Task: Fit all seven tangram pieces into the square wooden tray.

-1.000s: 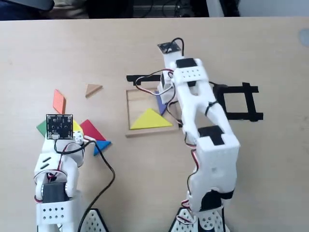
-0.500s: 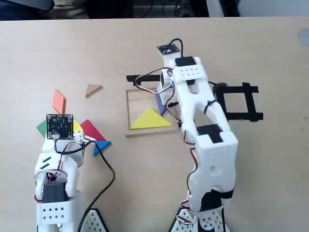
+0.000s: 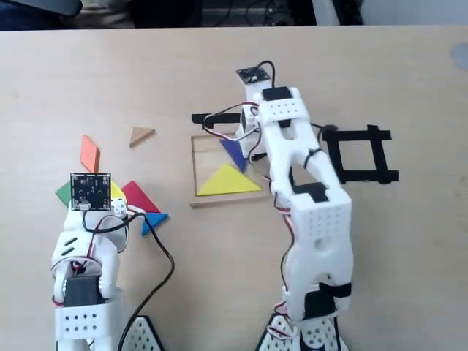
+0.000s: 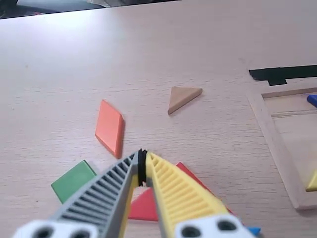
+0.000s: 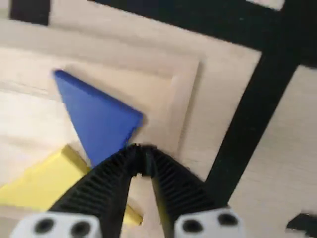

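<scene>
Wooden tray (image 3: 227, 199) sits on pale table (image 3: 146, 73) (black tape (image 3: 358, 175) beside), left gripper (image 4: 142, 163) and right gripper (image 5: 141, 159) pressed together.

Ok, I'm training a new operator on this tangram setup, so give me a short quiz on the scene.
1. How many pieces lie in the wooden tray?
2. True or false: the left gripper is shut.
3. What colour is the loose parallelogram? A orange, B purple, C white.
Key: 1. two, the yellow triangle and the blue triangle; 2. true; 3. A.
</scene>
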`<control>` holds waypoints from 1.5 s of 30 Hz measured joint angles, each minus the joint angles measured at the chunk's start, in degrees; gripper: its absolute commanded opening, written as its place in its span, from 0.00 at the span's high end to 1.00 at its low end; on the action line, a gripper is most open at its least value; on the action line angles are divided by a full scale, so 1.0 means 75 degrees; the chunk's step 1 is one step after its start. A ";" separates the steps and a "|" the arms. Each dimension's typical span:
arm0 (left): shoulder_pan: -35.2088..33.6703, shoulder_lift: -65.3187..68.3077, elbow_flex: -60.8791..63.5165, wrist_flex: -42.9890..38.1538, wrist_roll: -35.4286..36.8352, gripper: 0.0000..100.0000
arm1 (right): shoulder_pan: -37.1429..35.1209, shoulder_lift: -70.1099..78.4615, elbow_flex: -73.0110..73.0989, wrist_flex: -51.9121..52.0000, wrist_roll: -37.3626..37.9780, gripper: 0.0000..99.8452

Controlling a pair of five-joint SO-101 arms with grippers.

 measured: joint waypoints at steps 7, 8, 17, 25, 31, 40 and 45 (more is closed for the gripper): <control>0.0000 0.0000 0.0000 0.0000 0.0000 0.97 | 0.0035 0.0316 -0.1547 0.0785 0.0023 0.99; 0.0000 0.0000 0.0000 0.0000 0.0000 0.97 | 0.0023 0.0316 -0.1758 0.1043 0.0023 0.99; 0.0211 0.0000 0.0000 0.0000 0.0000 0.97 | -0.0844 0.0399 -0.3095 0.1770 0.0023 0.99; 0.0258 0.0000 0.0000 0.0000 0.0000 0.97 | -0.1266 0.1020 -0.3106 0.1782 0.0023 0.99; 0.0258 0.0000 0.0012 0.0000 0.0000 0.97 | -0.1278 0.1500 -0.3106 0.1782 0.0023 0.99; 0.0258 0.0000 0.0012 0.0000 0.0000 0.97 | -0.1301 0.1524 -0.3106 0.1782 0.0023 0.99; 0.0258 0.0000 0.0012 0.0000 0.0000 0.97 | -0.1242 0.1524 -0.3106 0.1770 0.0023 0.99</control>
